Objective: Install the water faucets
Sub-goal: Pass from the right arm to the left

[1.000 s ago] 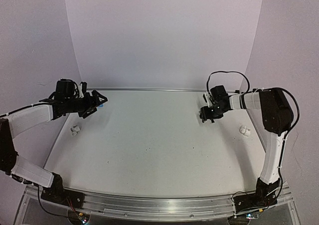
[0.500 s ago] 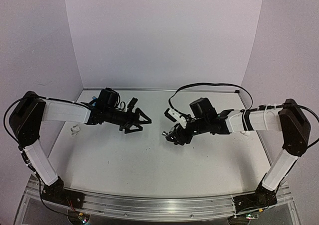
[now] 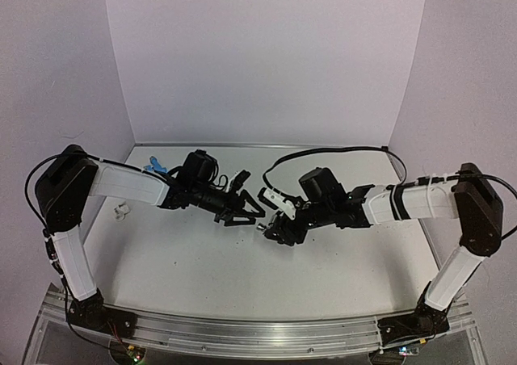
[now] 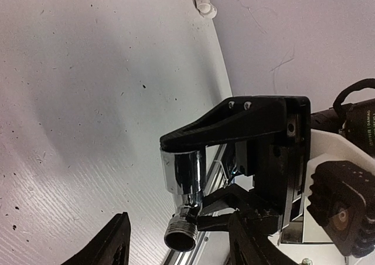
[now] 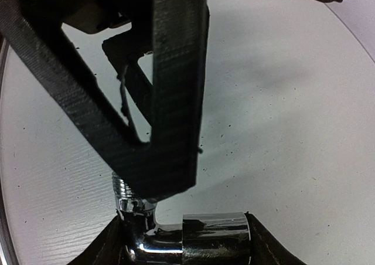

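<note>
Your right fingers (image 4: 228,121) were clamped on the silver faucet (image 4: 183,174) above the counter (image 3: 202,260). Left fingers (image 4: 117,247) stood apart, straddling its threaded end. Blue faucet (image 3: 155,169) lay back-left, untouched. Neither looked installed.

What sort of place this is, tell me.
Probably a robot test bench: white tabletop, blank lavender panels, left arm and right arm bolted to a metal rail, silver faucet gripped.

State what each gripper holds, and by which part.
Right gripper grips the silver faucet by its smooth chrome body; the threaded end sticks out. Left gripper holds nothing: its fingers flank that end, apart.
</note>
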